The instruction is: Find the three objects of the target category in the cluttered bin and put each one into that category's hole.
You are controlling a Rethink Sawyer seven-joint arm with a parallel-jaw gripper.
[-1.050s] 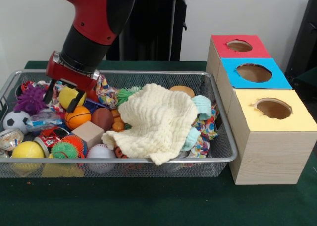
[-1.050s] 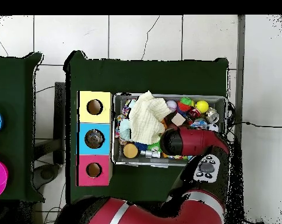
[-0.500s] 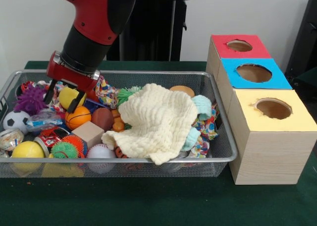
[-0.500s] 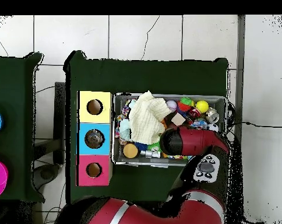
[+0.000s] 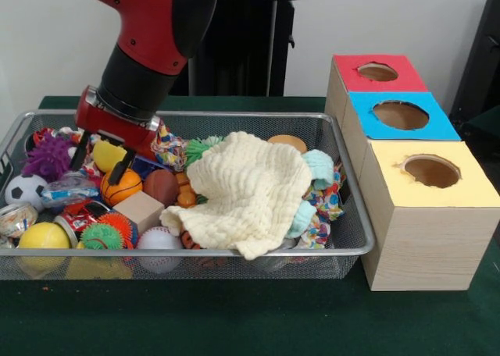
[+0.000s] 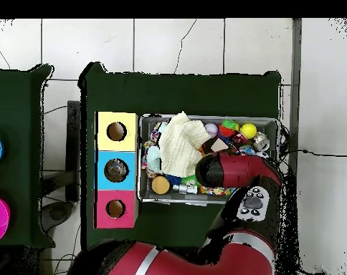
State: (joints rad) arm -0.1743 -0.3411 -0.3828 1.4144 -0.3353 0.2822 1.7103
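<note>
Front view: gripper [image 5: 99,157] straddles yellow ball [image 5: 107,154].

The arm [image 5: 144,36] has come down a little over the left part of the wire bin [image 5: 328,149] and slid slightly toward the middle of it. A second ago the gripper [image 5: 100,162] hung just above the yellow ball [image 5: 106,154] with its dark fingers [image 5: 121,169] straddling it; now those fingers reach lower, the near one down against the top of the orange basketball [image 5: 121,188], and the red gripper body covers more of the yellow ball. From overhead, the arm's red bulk [image 6: 230,172] has crept a bit further over the toys, toward the cream cloth [image 6: 182,145].
</note>
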